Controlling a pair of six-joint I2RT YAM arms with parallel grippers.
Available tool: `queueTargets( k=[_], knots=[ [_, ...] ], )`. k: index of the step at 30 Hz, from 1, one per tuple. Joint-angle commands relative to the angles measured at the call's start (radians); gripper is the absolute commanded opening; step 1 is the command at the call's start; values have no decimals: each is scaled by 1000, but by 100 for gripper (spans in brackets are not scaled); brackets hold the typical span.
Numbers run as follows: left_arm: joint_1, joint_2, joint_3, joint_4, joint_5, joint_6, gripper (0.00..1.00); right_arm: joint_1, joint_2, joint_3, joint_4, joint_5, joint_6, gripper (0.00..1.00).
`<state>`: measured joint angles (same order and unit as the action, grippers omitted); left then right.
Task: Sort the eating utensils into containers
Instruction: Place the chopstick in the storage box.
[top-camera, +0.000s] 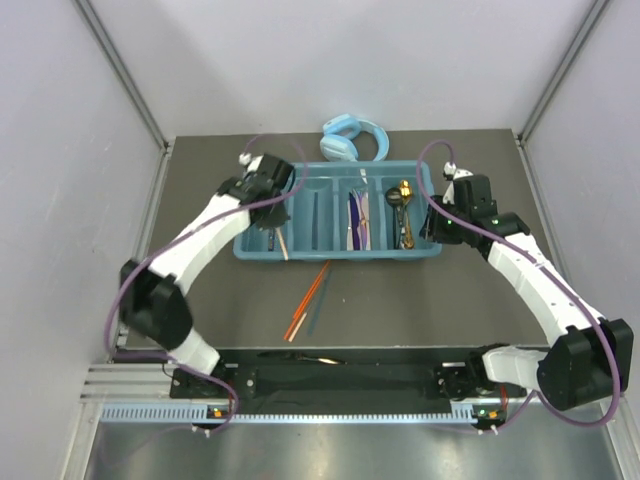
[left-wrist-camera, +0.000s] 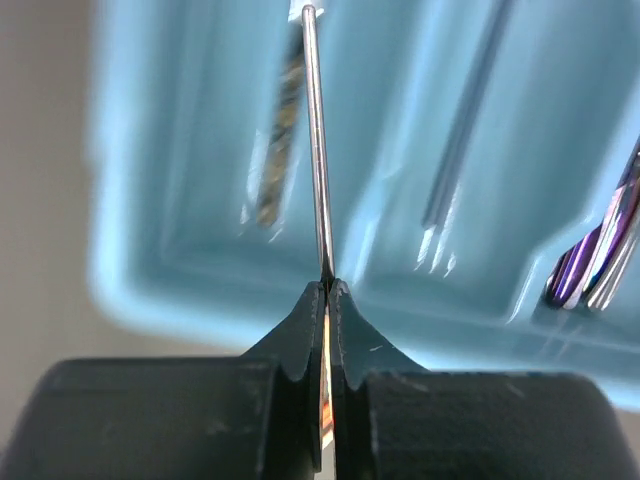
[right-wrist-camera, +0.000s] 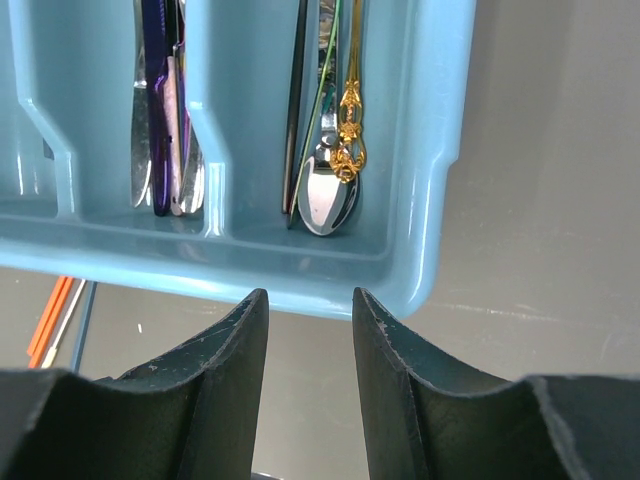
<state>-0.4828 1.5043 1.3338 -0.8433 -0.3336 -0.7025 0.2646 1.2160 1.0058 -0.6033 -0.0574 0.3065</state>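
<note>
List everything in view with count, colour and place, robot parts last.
tray: one, teal, mid-table, four compartments
knives: about three, exact count unclear, purple and silver, third compartment from the left
spoons: at least two, gold and silver, rightmost compartment
chopstick: one, dark blue-grey, second compartment
silver utensil: one, slim, over the leftmost compartment
chopsticks: at least three, orange and blue-grey, on the table in front of the tray
headphones: one, light blue, behind the tray
table: one, dark grey
left gripper: one, black, shut on the silver utensil
right gripper: one, black, open and empty, just off the tray's right end
</note>
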Motion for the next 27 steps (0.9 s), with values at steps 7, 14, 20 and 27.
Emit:
queueTargets(
  k=[7, 14, 20, 27],
  knots=[
    [-8, 609, 761, -160, 235, 325, 0, -13, -12, -33, 60, -24, -7, 39],
    [-5, 732, 823, -157, 237, 319, 0, -13, -12, -41, 63, -24, -7, 40],
    [-7, 737, 694, -112, 294, 324, 0, -13, -7, -50, 74, -32, -7, 40],
    [-5, 800, 722, -132, 309, 333, 0, -15, -9, -72, 79, -36, -4, 40]
  ],
)
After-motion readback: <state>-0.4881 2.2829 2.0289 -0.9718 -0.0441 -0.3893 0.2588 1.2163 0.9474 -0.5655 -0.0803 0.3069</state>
